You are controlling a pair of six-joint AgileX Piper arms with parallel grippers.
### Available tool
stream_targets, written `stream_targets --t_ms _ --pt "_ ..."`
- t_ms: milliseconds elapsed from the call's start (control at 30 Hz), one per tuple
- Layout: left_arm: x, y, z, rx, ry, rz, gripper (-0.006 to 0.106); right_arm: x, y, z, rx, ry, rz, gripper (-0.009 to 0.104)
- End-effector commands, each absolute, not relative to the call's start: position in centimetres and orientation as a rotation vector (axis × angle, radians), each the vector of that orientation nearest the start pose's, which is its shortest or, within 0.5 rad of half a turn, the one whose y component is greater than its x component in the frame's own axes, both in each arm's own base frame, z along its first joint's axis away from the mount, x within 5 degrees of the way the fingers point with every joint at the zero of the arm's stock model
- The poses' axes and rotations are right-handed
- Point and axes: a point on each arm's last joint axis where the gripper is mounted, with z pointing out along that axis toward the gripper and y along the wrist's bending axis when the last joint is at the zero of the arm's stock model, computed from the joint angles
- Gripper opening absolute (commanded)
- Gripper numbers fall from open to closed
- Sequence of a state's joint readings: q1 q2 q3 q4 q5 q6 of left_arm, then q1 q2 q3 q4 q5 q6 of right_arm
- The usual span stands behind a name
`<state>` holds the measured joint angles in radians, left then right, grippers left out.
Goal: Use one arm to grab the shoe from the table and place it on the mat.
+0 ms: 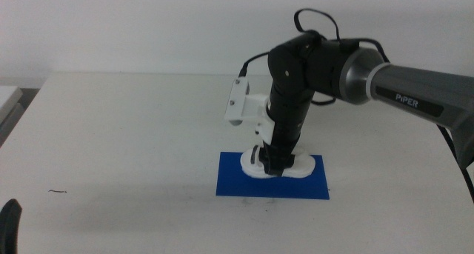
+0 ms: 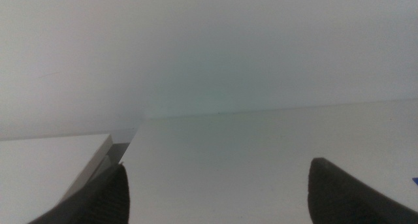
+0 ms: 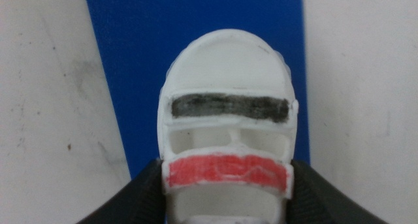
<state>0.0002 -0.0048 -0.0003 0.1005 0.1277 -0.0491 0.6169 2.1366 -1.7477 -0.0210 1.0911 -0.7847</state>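
The white shoe (image 1: 254,164) with a dark strap and a red strap is held just above the blue mat (image 1: 237,181) in the middle of the table (image 1: 133,135). My right gripper (image 1: 275,165) holds it from the right, with the jaws pressed against both sides of the shoe at the red strap. In the right wrist view the shoe (image 3: 225,87) is above the mat (image 3: 130,54) with its toe pointing away from the gripper (image 3: 226,178). My left gripper (image 1: 9,224) waits at the near left corner, open and empty (image 2: 219,185).
A second white surface (image 1: 7,98) stands beside the table's left edge, with a narrow gap between them (image 2: 121,149). A small dark scuff (image 1: 58,191) marks the table near the front left. A white wall stands behind the table.
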Motion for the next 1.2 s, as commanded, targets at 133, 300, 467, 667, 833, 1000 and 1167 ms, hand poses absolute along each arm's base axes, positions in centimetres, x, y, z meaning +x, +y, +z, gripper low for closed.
stream_targets --t_ms 133,300,467,667,833,1000,1167 --pt "5.6 0.1 20.3 0.028 1.598 0.044 0.094 36.6 26.1 18.9 -1.902 2.200 -0.022 -0.001" --pt "5.6 0.1 20.3 0.028 1.598 0.044 0.094 36.7 26.2 18.3 -1.909 2.209 -0.020 -0.001" --pt "5.6 0.1 20.3 0.028 1.598 0.044 0.094 36.7 26.2 17.5 -1.921 2.222 -0.018 -0.001" --pt "5.6 0.1 20.3 0.028 1.598 0.044 0.094 36.7 26.1 16.6 -1.938 2.242 -0.014 0.022" --pt "5.6 0.1 20.3 0.028 1.598 0.044 0.094 36.6 26.1 17.6 -1.896 2.233 -0.016 0.075" --pt "5.6 0.1 20.3 0.028 1.598 0.044 0.094 34.4 22.0 25.7 -1.418 2.143 0.027 0.082" --pt "5.6 0.1 20.3 0.028 1.598 0.044 0.094 26.4 12.7 30.7 -0.867 1.995 0.065 0.081"
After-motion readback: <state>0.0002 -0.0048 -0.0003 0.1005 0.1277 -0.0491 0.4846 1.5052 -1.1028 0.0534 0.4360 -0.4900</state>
